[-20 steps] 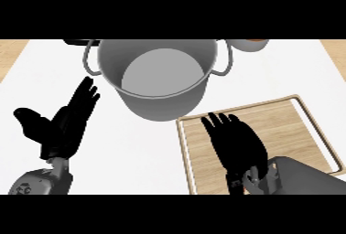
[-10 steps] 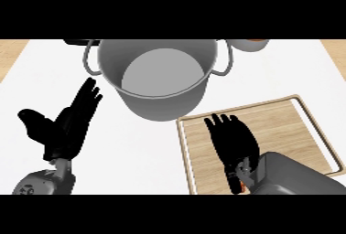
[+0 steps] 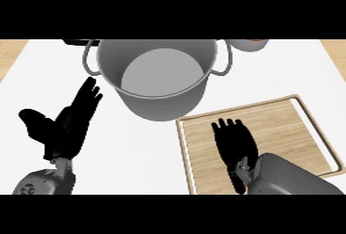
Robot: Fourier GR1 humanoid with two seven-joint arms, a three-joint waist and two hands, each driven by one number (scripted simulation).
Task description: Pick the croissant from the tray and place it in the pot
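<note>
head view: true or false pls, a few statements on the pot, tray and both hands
1. The pot stands on the tray. False: it stands on the counter, left of the tray.
2. The right hand is over the tray, fingers straight. True.
3. The left hand holds the croissant. False: it is open and holds nothing.
4. Nothing shows inside the pot. True.

Pot (image 3: 161, 103) — far rim beyond top edge
</note>
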